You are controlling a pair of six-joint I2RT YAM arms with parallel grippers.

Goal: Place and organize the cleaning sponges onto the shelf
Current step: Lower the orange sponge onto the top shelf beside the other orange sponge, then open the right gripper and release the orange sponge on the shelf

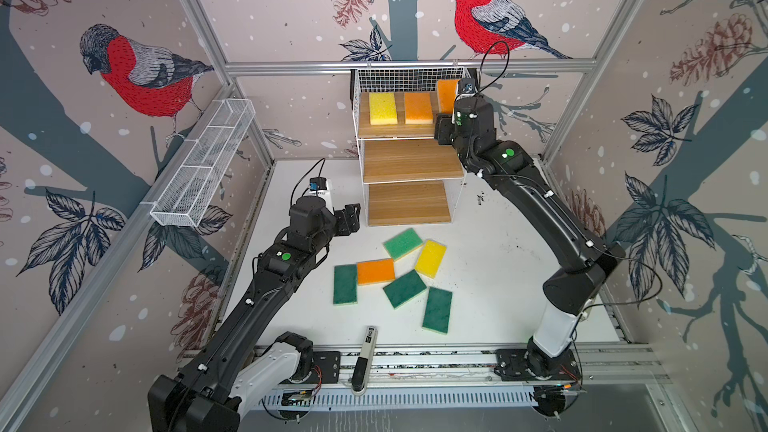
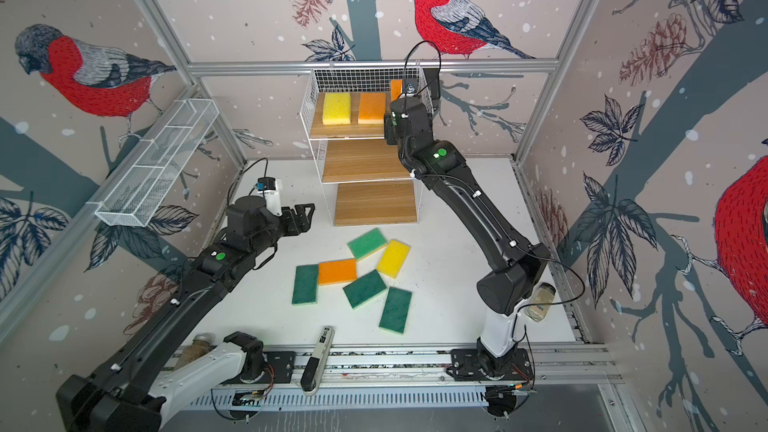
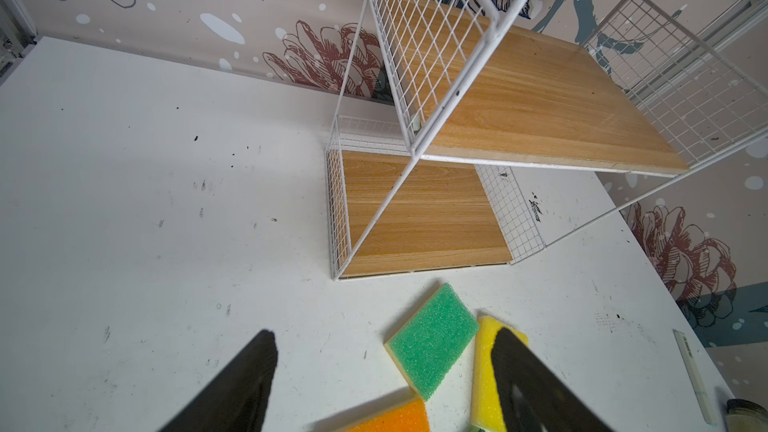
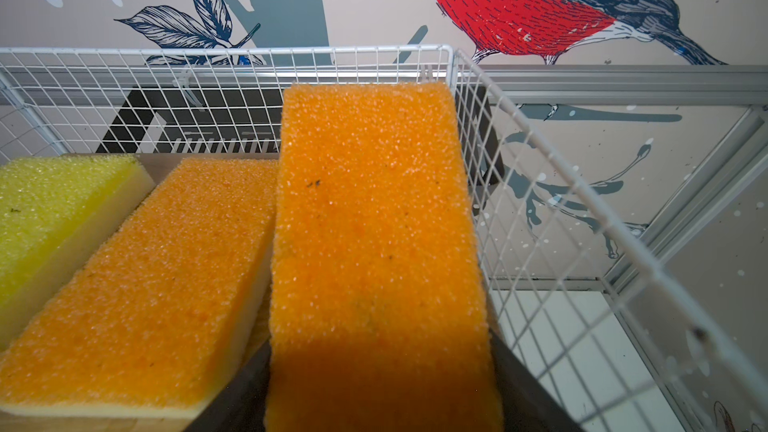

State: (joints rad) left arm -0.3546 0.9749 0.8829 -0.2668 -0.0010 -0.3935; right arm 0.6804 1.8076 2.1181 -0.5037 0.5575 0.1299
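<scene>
Right claw is clamped on a tilted orange sponge above the shelf top board, beside a flat orange sponge and a yellow sponge. Left claw stands apart. Six loose sponges lie on the bench.

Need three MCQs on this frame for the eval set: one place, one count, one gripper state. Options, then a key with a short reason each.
1. The orange sponge between the right gripper's fingers is at:
A the bottom board
B the top board
C the mesh basket

2. Sponges lying on the table:
A four
B five
C six

3. The left gripper is:
A open and empty
B shut on a sponge
C shut on nothing

Key:
1 B, the right wrist view shows it over the top board, by the rack's back grid.
2 C, one light green sponge, one yellow sponge, one loose orange sponge, three dark green sponges.
3 A, its fingers stand wide apart, holding nothing.
</scene>
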